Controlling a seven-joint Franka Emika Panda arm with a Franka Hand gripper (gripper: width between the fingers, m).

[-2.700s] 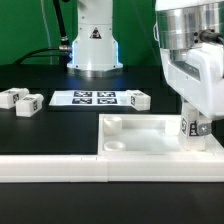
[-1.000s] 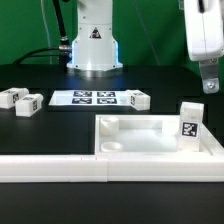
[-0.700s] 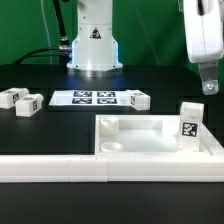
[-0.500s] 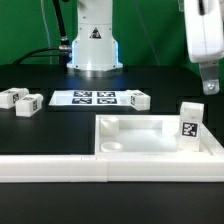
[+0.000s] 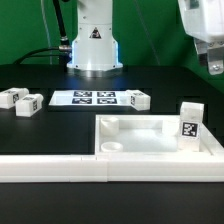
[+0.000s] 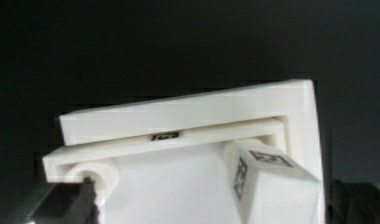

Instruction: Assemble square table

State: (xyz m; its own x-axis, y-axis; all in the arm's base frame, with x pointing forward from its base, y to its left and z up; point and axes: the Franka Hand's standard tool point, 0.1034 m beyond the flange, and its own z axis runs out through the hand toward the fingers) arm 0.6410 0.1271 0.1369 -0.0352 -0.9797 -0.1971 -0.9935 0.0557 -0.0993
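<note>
A black table (image 5: 40, 130) stands before a green backdrop (image 5: 20, 30).

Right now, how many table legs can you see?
4 legs: two at the exterior view's left, one by the marker board, one upright in the top's corner.

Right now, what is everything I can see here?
square table top: 1, white, rim up, behind the fence.
upright leg: 1, white, tagged, standing in the top's corner at the exterior view's right.
loose legs: 3, white, tagged, on the table; two at the exterior view's left, one beside the marker board.
marker board: 1, white, flat before the robot base.
fence: 1, white, long bar along the front.
table: 1, black.
robot base: 1, white, at the back.
tool: 1, white, open, empty, raised.
</note>
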